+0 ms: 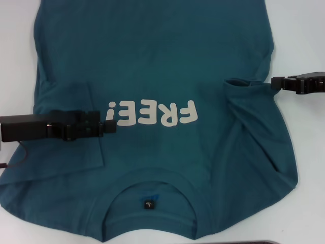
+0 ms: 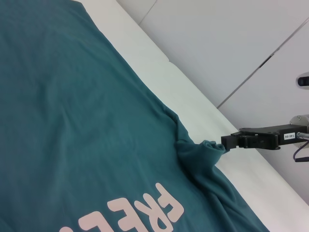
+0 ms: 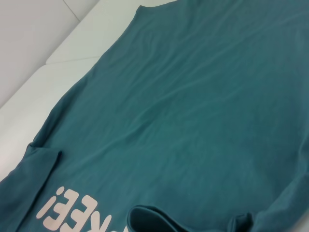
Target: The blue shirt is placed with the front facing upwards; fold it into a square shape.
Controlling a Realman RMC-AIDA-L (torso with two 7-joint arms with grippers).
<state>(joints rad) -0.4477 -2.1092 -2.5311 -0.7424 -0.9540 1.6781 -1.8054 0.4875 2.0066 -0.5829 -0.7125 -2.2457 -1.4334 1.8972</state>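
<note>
On white table (image 1: 304,30), blue shirt (image 1: 152,56) spread front up, collar (image 1: 150,185) nearest robot, "FREE!" lettering (image 1: 152,113) across chest. Left sleeve (image 1: 71,132) already lying folded inward over chest. Left gripper (image 1: 109,127) low over sleeve edge beside lettering; whether fingers apart or together, cannot tell. Right gripper (image 1: 277,84) at shirt's right edge, fingers closing on bunched right sleeve (image 1: 244,84), likely for drawing it inward to match left fold.

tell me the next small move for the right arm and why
Probably finish gripping the cloth, then carry it inward across the blue shirt. The right gripper is closing on the sleeve edge bunched at the shirt's side, while the left gripper has its sleeve already lying folded over the chest.
</note>
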